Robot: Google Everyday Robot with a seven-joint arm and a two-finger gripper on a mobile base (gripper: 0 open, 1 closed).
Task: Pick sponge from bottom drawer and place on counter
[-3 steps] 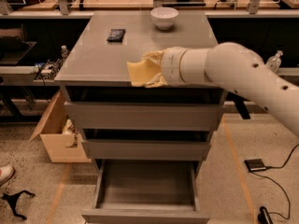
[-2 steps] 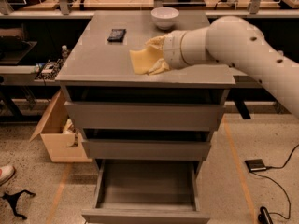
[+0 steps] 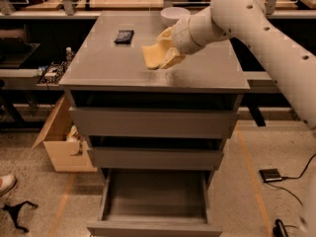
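Tool (image 3: pixel 167 49) over counter (image 3: pixel 103 69), partly hidden by clasped sponge (image 3: pixel 151 58)

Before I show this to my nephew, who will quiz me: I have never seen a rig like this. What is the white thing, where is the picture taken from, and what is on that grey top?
The white thing is a robot arm reaching in from the right. At its tip is the gripper, a two-finger clamp. It is shut on the sponge, a pale yellow pad held low over the counter; I cannot tell whether the sponge touches it. There is only one picture, taken from in front of the grey cabinet, looking slightly down. On the counter lie a white bowl at the back and a small black flat rectangle. The bottom drawer stands pulled out. A cardboard box sits on the floor to the left.
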